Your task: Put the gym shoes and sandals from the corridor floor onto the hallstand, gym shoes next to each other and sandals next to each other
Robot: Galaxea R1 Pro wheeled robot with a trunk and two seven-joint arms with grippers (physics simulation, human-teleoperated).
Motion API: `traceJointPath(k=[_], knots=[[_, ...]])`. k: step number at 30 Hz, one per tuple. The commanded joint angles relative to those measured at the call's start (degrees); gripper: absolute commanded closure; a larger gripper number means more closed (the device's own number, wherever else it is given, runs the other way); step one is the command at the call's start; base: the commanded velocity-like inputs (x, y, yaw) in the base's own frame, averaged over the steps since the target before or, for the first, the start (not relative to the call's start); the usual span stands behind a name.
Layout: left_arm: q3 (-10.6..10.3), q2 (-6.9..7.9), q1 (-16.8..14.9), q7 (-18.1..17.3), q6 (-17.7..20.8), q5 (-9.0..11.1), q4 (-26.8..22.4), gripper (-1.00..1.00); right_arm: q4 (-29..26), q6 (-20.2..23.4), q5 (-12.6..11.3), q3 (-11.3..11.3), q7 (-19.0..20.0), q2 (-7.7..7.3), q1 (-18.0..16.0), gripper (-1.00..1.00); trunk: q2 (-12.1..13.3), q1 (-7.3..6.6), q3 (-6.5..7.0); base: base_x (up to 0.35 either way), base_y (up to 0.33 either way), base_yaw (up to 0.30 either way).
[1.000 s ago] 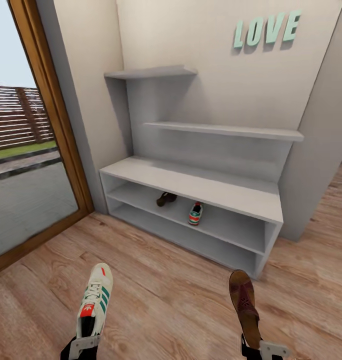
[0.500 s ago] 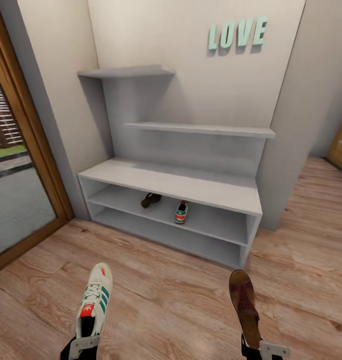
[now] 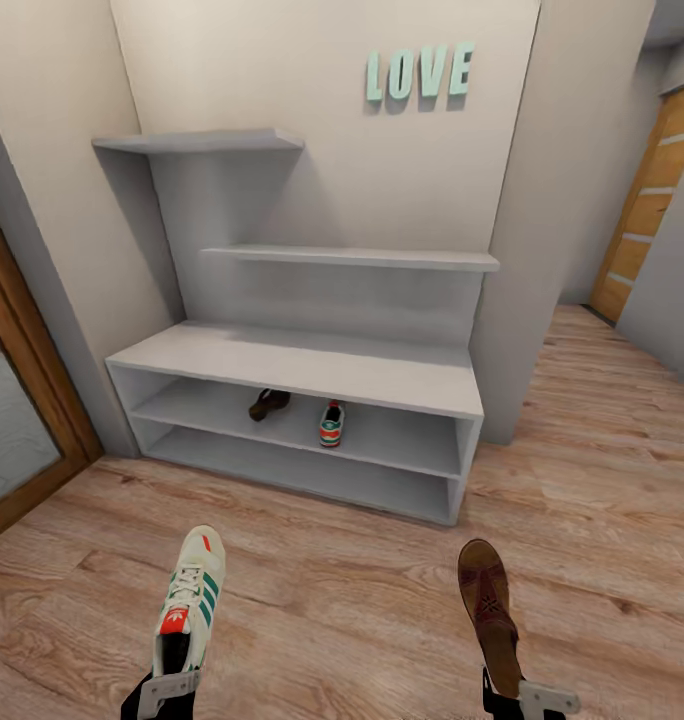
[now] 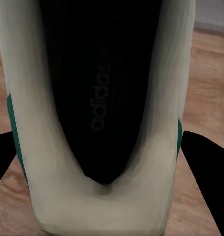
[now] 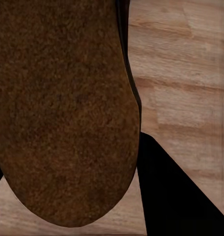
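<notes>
Since a second ago the whole head view has swung to the right, so the hallstand (image 3: 312, 380) sits further left in the picture, the glass door with its wood frame (image 3: 27, 400) has slid almost out at the left edge, and a wooden door (image 3: 647, 205) has come into sight far right; both held shoes keep the same places in the picture, which points to the camera turning and not the things. At the near left the left gripper (image 3: 167, 695) holds a white gym shoe (image 3: 189, 600) by its heel, toe pointing away toward the rack, above the corridor floor (image 3: 342, 590). At the near right the right gripper (image 3: 527, 700) holds a brown sandal (image 3: 487, 610) by its heel end in the same way. On the upper of the two open shelf levels, under the bench top, a second sandal (image 3: 269, 403) lies left of a second gym shoe (image 3: 331, 424), the two near each other but apart. Mint "LOVE" letters (image 3: 420, 73) hang on the wall above the floating shelves. From the left wrist the gym shoe (image 4: 102, 123) is seen from behind, its dark insole with printed lettering visible, and dark fingers (image 4: 208, 172) flank the heel closely on both sides, clamped on it. From the right wrist the sandal (image 5: 63, 113) shows its grainy brown footbed against the planks, with one dark finger (image 5: 176, 191) beside it; the contact itself is hidden there, though the head view shows the sandal carried clear of the floor.
</notes>
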Motion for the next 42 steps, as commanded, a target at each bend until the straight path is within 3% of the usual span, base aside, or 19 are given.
traceJointPath(k=[1,17,42], knots=[[0.50,-0.03,-0.04,-0.35,-0.20,-0.41,0.00,1.00,0.08,-0.14,0.43,-0.21,-0.20,0.02,-0.06,1.00,-0.02,-0.01,-0.05,0.000,0.000,-0.264],[0.49,-0.09,-0.04,-0.34,-0.20,-0.47,-0.05,1.00,0.08,-0.14,0.43,-0.21,-0.20,0.02,-0.06,1.00,-0.02,-0.01,-0.05,0.000,-0.114,-0.264],[0.46,-0.03,-0.04,-0.37,-0.16,-0.48,-0.01,1.00,0.02,-0.14,0.43,-0.21,-0.20,0.02,-0.06,1.00,-0.02,-0.01,-0.05,0.000,-0.004,-0.264]])
